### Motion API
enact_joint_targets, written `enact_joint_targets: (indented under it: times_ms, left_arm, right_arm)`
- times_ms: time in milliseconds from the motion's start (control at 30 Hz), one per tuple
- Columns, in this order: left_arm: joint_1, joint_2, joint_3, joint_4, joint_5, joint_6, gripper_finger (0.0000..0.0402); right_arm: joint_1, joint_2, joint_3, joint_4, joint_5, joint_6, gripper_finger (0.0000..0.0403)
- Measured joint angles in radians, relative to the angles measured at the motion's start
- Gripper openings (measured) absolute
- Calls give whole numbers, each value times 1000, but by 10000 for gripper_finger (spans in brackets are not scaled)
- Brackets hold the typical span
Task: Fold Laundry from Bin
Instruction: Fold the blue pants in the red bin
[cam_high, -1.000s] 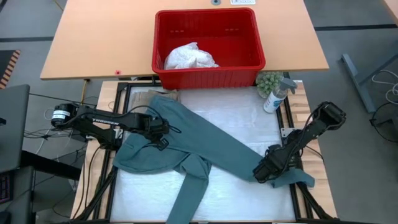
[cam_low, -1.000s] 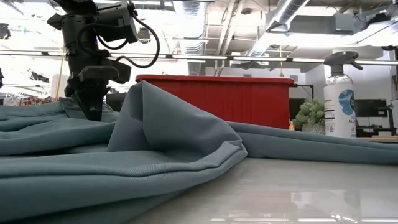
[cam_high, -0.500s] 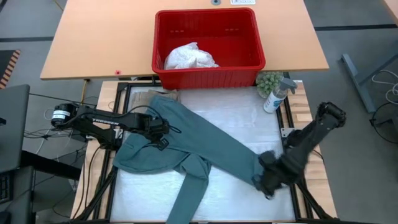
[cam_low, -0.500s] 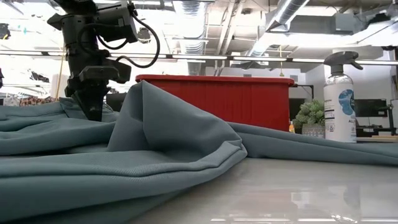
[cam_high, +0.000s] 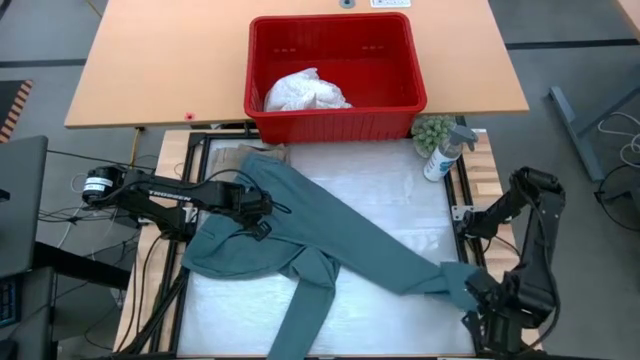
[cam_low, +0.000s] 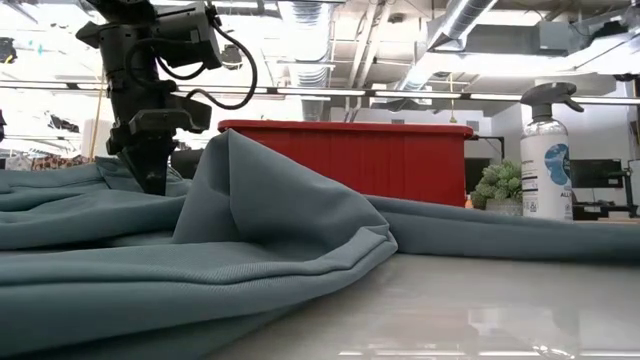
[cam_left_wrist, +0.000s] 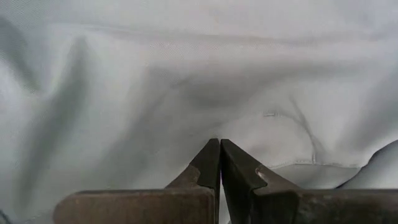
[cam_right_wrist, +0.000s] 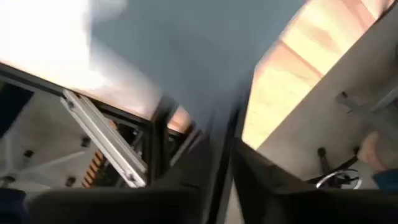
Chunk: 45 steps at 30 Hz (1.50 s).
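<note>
The dark teal long-sleeved garment (cam_high: 300, 235) lies spread on the white table, one sleeve running to the near edge and one toward the near right corner. It fills the low view (cam_low: 260, 230). My left gripper (cam_high: 262, 210) is shut at its upper left part, pointing down (cam_low: 150, 175). My right gripper (cam_high: 475, 298) is opening at the right sleeve's end at the table's near right corner. The red bin (cam_high: 335, 120) stands at the far edge with the white garment (cam_high: 305, 92) inside. A bit of beige cloth (cam_high: 265, 151) peeks out beside the bin. My left gripper has its two shut fingers at the teal garment's body (cam_left_wrist: 214, 127), from above, pointing down. The cloth there lies on the table. My right gripper is opening its fingers at the end of the right sleeve (cam_high: 455, 282). The sleeve stretches from the garment's body to the gripper, low over the table.
A spray bottle (cam_high: 441, 155) and a small green plant (cam_high: 432, 130) stand at the far right by the bin; both show in the low view (cam_low: 545, 150). The dark frame rail (cam_high: 470, 215) runs along the right edge. Bare white surface (cam_high: 385, 180) lies right of the garment.
My right gripper has gone toward the table's near right corner, its arm swinging round outside the right edge. It has drawn the sleeve end along and begun to open. The sleeve now runs straighter; the garment's body has stayed in place.
</note>
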Motion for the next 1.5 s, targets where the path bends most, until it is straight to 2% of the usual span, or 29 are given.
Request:
enact_joint_targets:
  times_ms: [167,300,400,467,533,733,833,933,1167,1500]
  left_arm:
    - [1,0,0,0,0,0,0]
    - [7,0,0,3,-8,-1,0]
    - [12,0,0,5,-24,-2,0]
    - [17,0,0,15,-25,-1,0]
    - [24,0,0,23,-20,1,0]
    - [35,0,0,31,4,1,0]
    - [35,0,0,38,10,8,0]
    - [35,0,0,38,11,9,0]
    - [35,0,0,52,11,10,0]
    - [35,9,0,59,11,21,0]
  right_arm:
    - [16,0,0,-23,-1,28,212]
    - [-71,-1,-4,-34,92,16,255]
    - [-189,10,-6,-30,233,-87,259]
    - [-274,33,-6,-67,274,-179,258]
    - [-367,57,-8,-150,274,-198,255]
    - [-575,81,-120,-120,255,-270,253]
    - [-599,81,-217,-133,189,-272,253]
    - [-604,48,-314,-55,141,-251,253]
    - [-562,-19,-518,203,130,-116,253]
    - [-567,-21,-676,412,105,-45,246]
